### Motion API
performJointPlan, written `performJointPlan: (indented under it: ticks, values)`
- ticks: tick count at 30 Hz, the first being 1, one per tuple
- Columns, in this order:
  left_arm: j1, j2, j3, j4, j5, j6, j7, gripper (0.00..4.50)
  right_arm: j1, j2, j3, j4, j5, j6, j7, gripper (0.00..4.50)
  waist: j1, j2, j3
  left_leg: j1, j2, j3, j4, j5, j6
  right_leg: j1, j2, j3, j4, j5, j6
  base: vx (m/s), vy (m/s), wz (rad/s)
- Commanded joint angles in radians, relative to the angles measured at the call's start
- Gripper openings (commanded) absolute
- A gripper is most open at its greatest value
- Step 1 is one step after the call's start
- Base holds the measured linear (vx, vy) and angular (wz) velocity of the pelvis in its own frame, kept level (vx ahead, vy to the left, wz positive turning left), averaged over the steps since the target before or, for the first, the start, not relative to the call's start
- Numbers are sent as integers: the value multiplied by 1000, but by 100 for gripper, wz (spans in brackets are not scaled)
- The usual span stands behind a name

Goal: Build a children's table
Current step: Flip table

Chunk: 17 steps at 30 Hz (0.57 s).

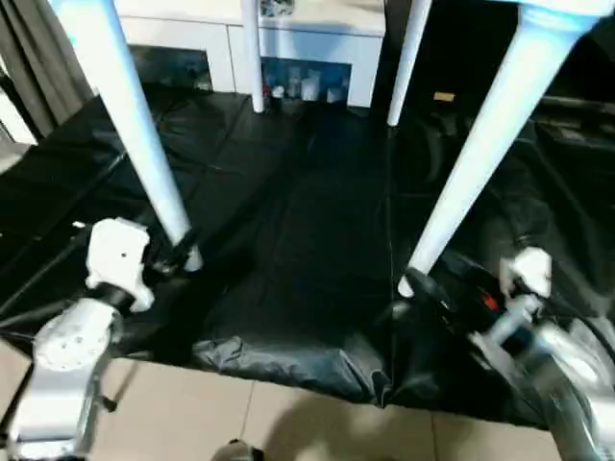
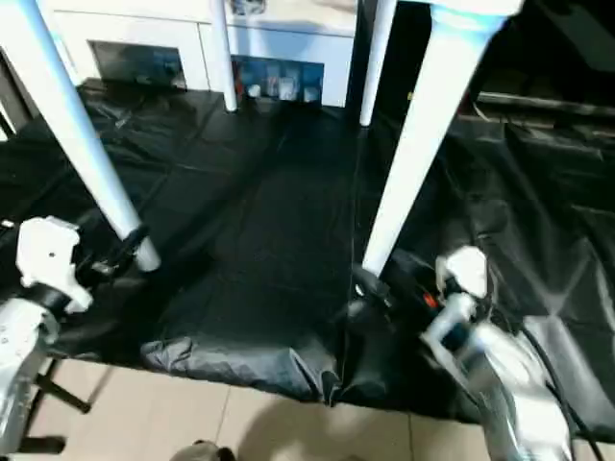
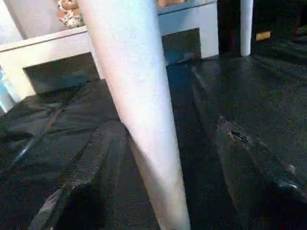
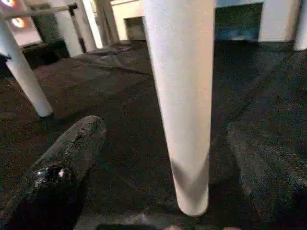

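no text, label, brand, number or sign can be read anywhere in these views.

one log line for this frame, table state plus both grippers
table: upright, four legs on black sheet | left gripper: open, at near-left leg foot | right gripper: open, at near-right leg foot
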Motion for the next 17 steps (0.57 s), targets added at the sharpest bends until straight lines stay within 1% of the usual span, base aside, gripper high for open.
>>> performJointPlan:
  ticks: [1, 3, 5, 6, 7, 8, 9, 10, 12, 13, 14, 15, 16, 17]
  values:
    - [16, -3, -21, -63, -10, 34, 14, 330, 22, -18, -17, -70, -2, 34, -24, 450, -7, 3, -49, 34, 39, -31, -95, -476, -49, 10, -35, 32, -99, -380, -102, 0, 0, 0]
    - [60, -17, -22, -126, -13, 75, 37, 330, 69, -32, -16, -130, 4, 65, -37, 450, -4, 3, -47, 33, 41, -32, -96, -470, -44, 11, -35, 32, -101, -391, -93, 0, 0, 0]
    - [72, -21, -21, -141, -9, 87, 45, 330, 80, -36, -14, -143, 4, 68, -38, 450, -6, 3, -46, 33, 38, -31, -95, -484, -43, 8, -36, 31, -107, -429, -82, 0, 0, 0]
    - [123, -35, -13, -186, -16, 105, 55, 330, 107, -33, -10, -168, 2, 73, -50, 450, -8, 2, -43, 35, 36, -32, -94, -498, -45, 4, -36, 31, -112, -467, -71, 0, 0, 0]
    - [147, -42, -8, -206, -18, 109, 59, 330, 118, -29, -7, -178, -1, 78, -60, 450, -9, -2, -42, 31, 38, -35, -96, -494, -44, 8, -38, 31, -113, -480, -62, 0, 0, 0]
    - [154, -44, -8, -213, -19, 111, 60, 330, 120, -29, -6, -179, -1, 81, -63, 450, -9, -1, -41, 31, 38, -35, -97, -496, -42, 7, -38, 30, -115, -492, -56, 0, 0, 0]
    - [198, -52, -5, -246, -14, 118, 69, 330, 135, -27, -3, -193, -2, 104, -83, 450, -13, -2, -42, 32, 36, -36, -96, -499, -42, 6, -37, 29, -117, -511, -48, 0, 0, 0]
    - [218, -50, -5, -253, 0, 109, 70, 330, 143, -22, -2, -200, 0, 111, -92, 450, -15, -2, -41, 30, 36, -38, -97, -500, -41, 6, -37, 29, -119, -522, -40, 0, 0, 0]
    - [246, -49, -3, -259, 19, 110, 82, 330, 158, -13, 2, -210, 3, 122, -110, 450, -18, -1, -41, 34, 34, -37, -95, -514, -42, 0, -35, 29, -124, -544, -30, 0, 0, 0]
    - [258, -50, -1, -261, 25, 117, 91, 330, 166, -8, 5, -213, 2, 125, -120, 450, -22, -4, -41, 33, 33, -41, -96, -517, -45, 1, -36, 27, -125, -559, -21, 0, 0, 0]
    - [269, -54, -4, -267, 47, 127, 110, 330, 173, -7, 5, -214, 3, 134, -127, 450, -24, -4, -40, 33, 34, -41, -98, -521, -46, -1, -35, 28, -126, -555, -20, 0, 0, 0]
    - [285, -56, -13, -279, 76, 138, 131, 330, 185, -4, 6, -218, 4, 144, -138, 450, -26, -2, -39, 36, 35, -41, -98, -537, -50, -4, -34, 27, -128, -553, -19, 0, 0, 0]
    - [293, -56, -18, -282, 86, 140, 136, 330, 190, -1, 8, -219, 3, 146, -142, 450, -25, 1, -39, 40, 35, -42, -98, -550, -53, -5, -33, 27, -130, -548, -18, 0, 0, 0]
    - [303, -56, -25, -286, 97, 140, 140, 330, 195, 2, 10, -224, 2, 150, -147, 450, -26, -1, -39, 38, 35, -43, -99, -551, -53, -3, -32, 27, -130, -541, -18, 0, 0, 0]
